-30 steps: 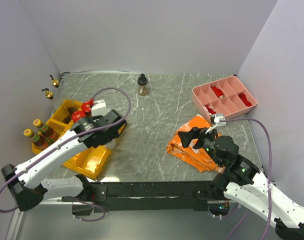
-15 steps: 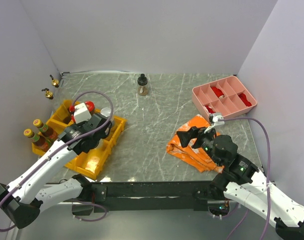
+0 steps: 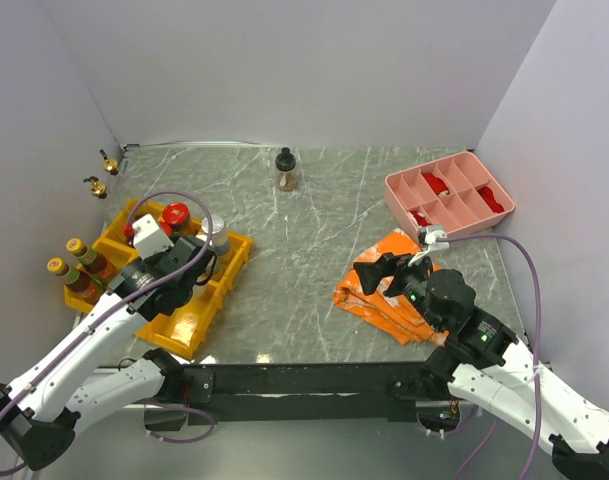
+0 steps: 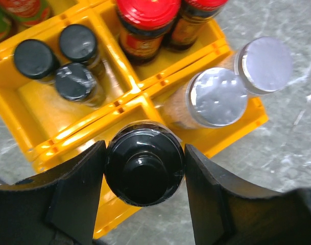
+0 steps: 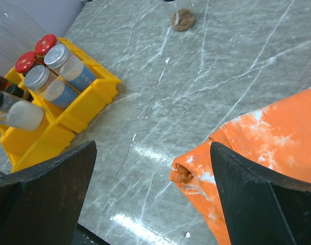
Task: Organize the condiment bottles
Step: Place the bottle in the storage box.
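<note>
**Left gripper** (image 4: 144, 168): its fingers (image 4: 76, 184) are pressing on both sides of the held bottle (image 4: 144, 162), a black-capped one with pale contents, and are grasping it firmly. The bottle is hanging tilted over an empty compartment of the yellow bins (image 4: 119, 102). Whether its base is touching a bin cannot be told.

**Right gripper** (image 5: 152, 153): it is hovering released, jaws spread wide with nothing between them. It is sitting well to the right of the yellow bins, above the table (image 5: 160, 92).

**Silver-lidded jars** (image 4: 218, 97): two are standing side by side in the right-hand compartment of the yellow bins, just beside the held bottle.

**Red-lidded jar** (image 4: 147, 13): it is standing in a far compartment of the yellow bins, with a second red top touching it.

**Black-capped bottles** (image 4: 75, 81): three are clustering in one compartment on the left of the yellow bins.

**Yellow-topped bottles** (image 3: 76, 246): two are standing at the left end of the yellow bins.

**Gold-spout bottles** (image 3: 109, 158): two are standing beyond the yellow bins, against the left wall.

**Black-topped jar** (image 3: 286, 168): it is standing alone on the table, well beyond and to the right of the yellow bins.

**Orange cloth** (image 3: 384, 295): it is lying crumpled, well to the right of the yellow bins, under the right gripper.

**Pink tray** (image 3: 454, 165): it is sitting farthest right of the yellow bins, beyond the cloth, and is holding red items.
</note>
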{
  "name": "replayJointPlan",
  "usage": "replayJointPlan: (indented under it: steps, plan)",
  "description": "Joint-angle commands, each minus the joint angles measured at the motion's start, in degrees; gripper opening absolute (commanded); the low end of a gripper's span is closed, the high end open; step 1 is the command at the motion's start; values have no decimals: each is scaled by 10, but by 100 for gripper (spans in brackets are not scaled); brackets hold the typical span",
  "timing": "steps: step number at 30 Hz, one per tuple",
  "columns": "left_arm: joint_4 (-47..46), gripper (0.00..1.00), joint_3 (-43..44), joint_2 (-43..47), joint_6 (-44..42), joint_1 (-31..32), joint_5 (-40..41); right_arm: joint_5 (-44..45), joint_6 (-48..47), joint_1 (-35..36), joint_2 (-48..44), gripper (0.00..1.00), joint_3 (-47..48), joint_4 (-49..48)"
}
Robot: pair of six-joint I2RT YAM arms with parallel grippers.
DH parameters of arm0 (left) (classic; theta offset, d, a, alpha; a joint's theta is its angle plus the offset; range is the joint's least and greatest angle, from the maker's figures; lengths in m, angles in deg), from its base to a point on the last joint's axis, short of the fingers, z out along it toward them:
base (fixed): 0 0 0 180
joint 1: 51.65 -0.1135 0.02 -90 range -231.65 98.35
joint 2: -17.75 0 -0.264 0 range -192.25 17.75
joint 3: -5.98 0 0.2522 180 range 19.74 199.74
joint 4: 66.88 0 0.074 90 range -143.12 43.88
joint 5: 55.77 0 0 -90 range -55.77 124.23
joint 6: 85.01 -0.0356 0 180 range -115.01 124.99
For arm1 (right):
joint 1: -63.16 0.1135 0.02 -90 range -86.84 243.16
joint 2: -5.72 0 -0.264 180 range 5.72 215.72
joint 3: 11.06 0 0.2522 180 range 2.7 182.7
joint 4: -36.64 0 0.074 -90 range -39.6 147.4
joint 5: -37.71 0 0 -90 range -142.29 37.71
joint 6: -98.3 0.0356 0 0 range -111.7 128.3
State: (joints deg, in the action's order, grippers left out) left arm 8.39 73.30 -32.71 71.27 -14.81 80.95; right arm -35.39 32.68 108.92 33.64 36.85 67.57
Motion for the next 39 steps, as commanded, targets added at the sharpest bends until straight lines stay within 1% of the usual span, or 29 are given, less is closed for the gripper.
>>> replayJointPlan:
  steps: [1,6,11,15,21,24,25,26,28,29,31,32,34,35,37,38,39]
  plan:
    - [69,1,42,11,34,-4,27,10,-7,-1,-2,100,0,-14]
    - [70,1,37,26,32,-3,20,8,-3,-1,-4,100,-1,-9]
    - [-30,1,-20,32,-4,-3,-16,1,0,-1,-10,100,-3,-12]
    - [-64,1,-49,0,-3,-4,-29,7,-2,-1,-12,100,4,-1]
    - [-118,1,-76,-31,-1,-5,-12,3,-5,-1,-16,100,0,-9]
    - [-159,1,-93,-29,-11,-5,3,-1,-6,-1,-9,100,0,-17]
    - [-167,4,-103,-28,-12,-4,11,-2,-7,-1,-5,100,0,-16]
    - [-173,9,-107,-28,-12,-6,13,-2,-8,-1,-3,100,3,-14]
    - [-177,15,-114,-29,-12,-10,14,1,-10,-1,-1,100,7,-7]
    - [-177,23,-115,-30,-11,-12,14,2,-11,-1,-1,100,8,-6]
    - [-177,31,-116,-32,-12,-12,14,4,-13,-1,-8,100,7,-9]
    - [-177,39,-116,-32,-12,-12,14,3,-14,-1,-9,100,7,-10]
    - [-174,50,-109,-30,-15,-12,12,1,-13,-1,-11,100,6,-11]
    - [-173,58,-105,-28,-19,-12,7,0,-13,-1,-10,100,7,-11]
    - [-165,66,-90,-25,-29,-12,0,-4,-11,-1,-8,100,7,-9]
    - [-161,75,-82,-22,-33,-12,-4,-4,-11,-1,-7,100,9,-8]
    - [-156,79,-67,-21,-36,-12,-11,-5,-9,-1,-6,100,9,-7]
